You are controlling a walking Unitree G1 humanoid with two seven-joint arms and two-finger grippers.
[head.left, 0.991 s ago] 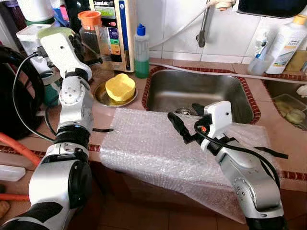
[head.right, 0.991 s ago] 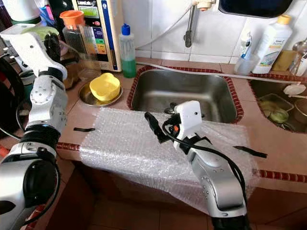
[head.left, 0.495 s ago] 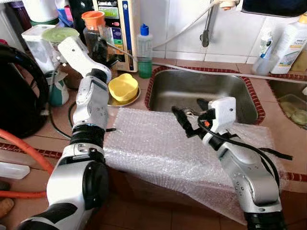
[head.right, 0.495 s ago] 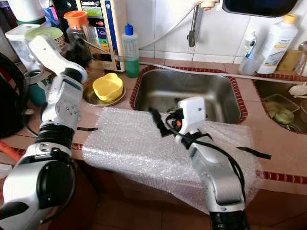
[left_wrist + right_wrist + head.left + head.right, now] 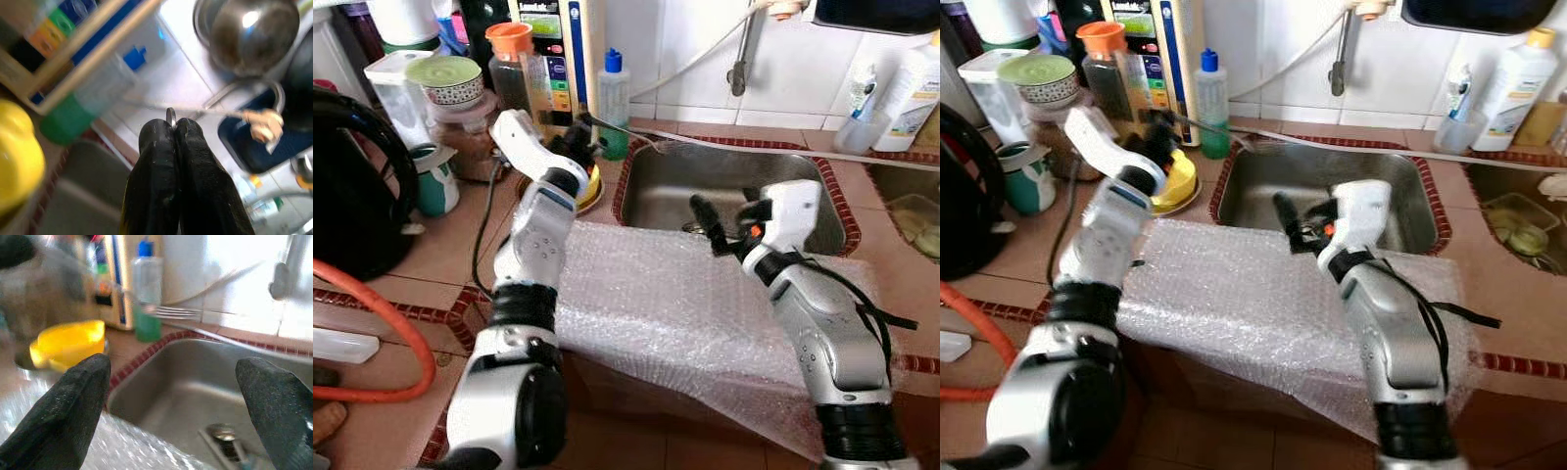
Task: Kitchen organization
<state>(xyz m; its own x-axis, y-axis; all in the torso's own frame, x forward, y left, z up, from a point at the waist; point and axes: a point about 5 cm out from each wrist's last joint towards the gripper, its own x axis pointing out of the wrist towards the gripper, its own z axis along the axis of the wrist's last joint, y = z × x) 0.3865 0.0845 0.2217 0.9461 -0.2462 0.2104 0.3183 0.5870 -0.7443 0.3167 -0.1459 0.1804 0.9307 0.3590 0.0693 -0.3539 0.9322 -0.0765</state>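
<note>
Swung in from the jars, my left gripper (image 5: 173, 128) now pinches a fork (image 5: 171, 312) over the sink's (image 5: 822, 186) left rim, beside the yellow bowl (image 5: 1178, 176). Right gripper (image 5: 176, 382) hovers spread over the sink's front edge, above bubble wrap (image 5: 675, 304).

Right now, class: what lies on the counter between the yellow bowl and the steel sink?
In the right wrist view, only the red-tiled sink rim separates the yellow bowl from the steel sink; a fork hangs above it.
</note>
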